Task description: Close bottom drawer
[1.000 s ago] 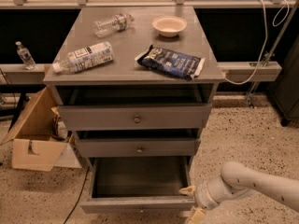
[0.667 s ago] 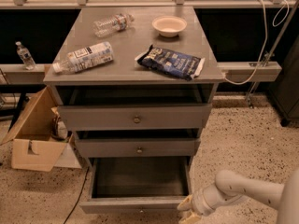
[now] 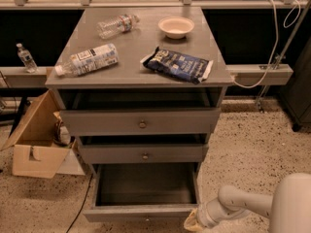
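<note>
Bottom drawer [image 3: 141, 211]: lowest of 3 grey drawers, pulled well out, dark inside exposed, low front near the frame's lower edge.
Gripper [image 3: 193, 222]: low at right, at the right corner of that drawer's front; closed.
Middle drawer [image 3: 145, 154], top drawer [image 3: 141, 123]: each slightly out.
Table [image 3: 136, 57]: 1 large plastic bottle [image 3: 87, 59] and 1 smaller bottle [image 3: 116, 24] lying flat, 1 pale bowl [image 3: 176, 26], 1 dark blue bag [image 3: 179, 64].
Floor, left: open cardboard box [image 3: 34, 140].

At the front-right corner of the bottom drawer [image 3: 141, 211], the end effector [image 3: 193, 222].
</note>
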Controlling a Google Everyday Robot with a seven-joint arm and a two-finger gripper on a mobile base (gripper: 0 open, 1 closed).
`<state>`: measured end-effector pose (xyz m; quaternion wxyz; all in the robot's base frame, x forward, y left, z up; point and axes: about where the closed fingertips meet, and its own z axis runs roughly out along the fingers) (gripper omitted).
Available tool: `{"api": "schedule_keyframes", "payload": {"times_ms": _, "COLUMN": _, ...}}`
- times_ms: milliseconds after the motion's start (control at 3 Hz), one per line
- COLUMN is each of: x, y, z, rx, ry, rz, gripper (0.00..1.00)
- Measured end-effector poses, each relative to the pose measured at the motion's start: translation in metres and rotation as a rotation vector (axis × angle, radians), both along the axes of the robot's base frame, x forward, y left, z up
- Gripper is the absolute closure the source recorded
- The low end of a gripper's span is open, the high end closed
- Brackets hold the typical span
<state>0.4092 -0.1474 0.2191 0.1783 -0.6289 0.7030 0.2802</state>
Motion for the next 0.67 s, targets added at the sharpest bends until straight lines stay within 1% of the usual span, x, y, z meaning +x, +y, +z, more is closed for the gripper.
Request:
{"api": "schedule_keyframes", "payload": {"times_ms": 333, "x": 0.0188, "y": 0.0025, "z": -0.0402, "rx": 0.009, "ry": -0.040, "rz": -0.038, "gripper": 1.00}}
{"api": "schedule_keyframes", "payload": {"times_ms": 667, "x": 0.0188, "y": 0.0025, "z": -0.0402, "rx": 0.009, "ry": -0.040, "rz": -0.038, "gripper": 1.00}}
